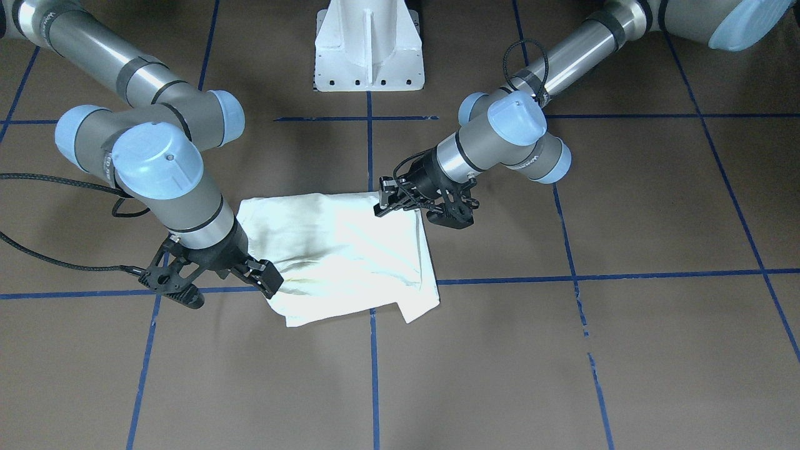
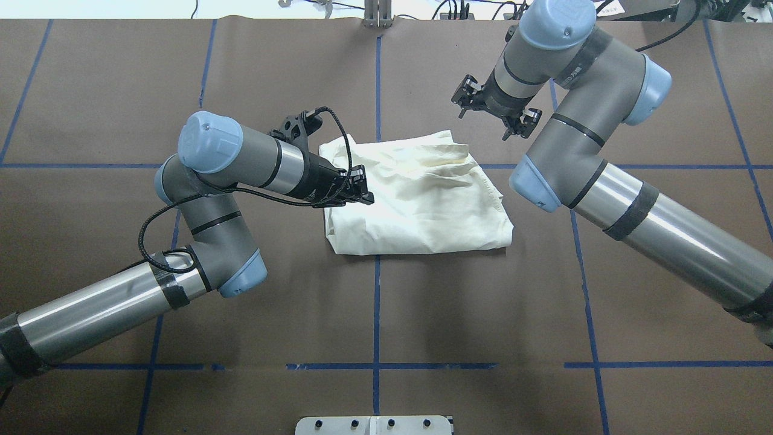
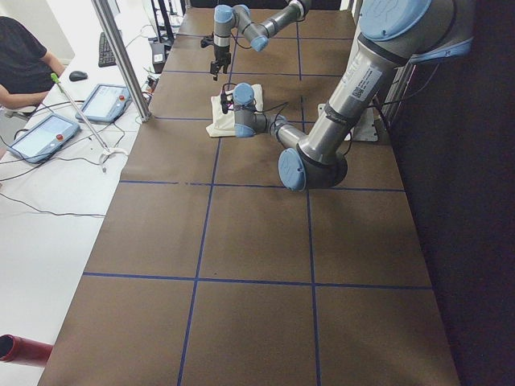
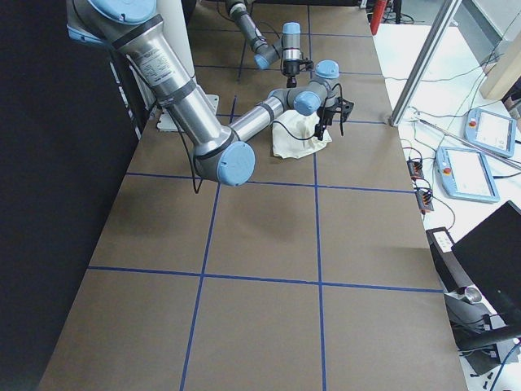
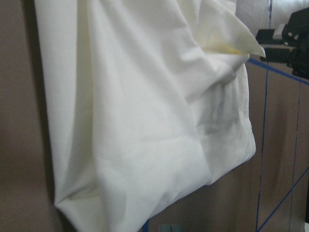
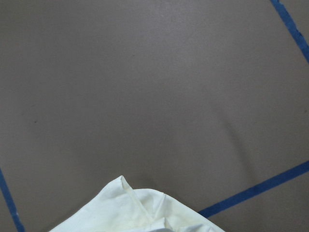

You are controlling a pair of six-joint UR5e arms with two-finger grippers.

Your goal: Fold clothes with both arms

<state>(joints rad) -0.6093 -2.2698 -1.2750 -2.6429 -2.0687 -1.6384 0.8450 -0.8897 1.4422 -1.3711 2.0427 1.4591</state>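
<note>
The clothes are one cream-white shirt (image 2: 416, 199), lying folded into a rough rectangle at the table's middle (image 1: 344, 250). My left gripper (image 2: 361, 192) hovers low over the shirt's left edge in the top view. Its fingers are shut and hold cloth. The left wrist view is filled by wrinkled fabric (image 5: 145, 121). My right gripper (image 2: 464, 99) hangs above bare table just beyond the shirt's far right corner (image 1: 270, 282), open and empty. Its wrist view catches only that corner (image 6: 140, 212).
The brown table top (image 2: 181, 90) is marked with a blue tape grid. The white pedestal base (image 1: 369, 47) stands at the robot's edge. A side bench holds control pendants (image 3: 100, 100) beside a metal post (image 3: 125, 60).
</note>
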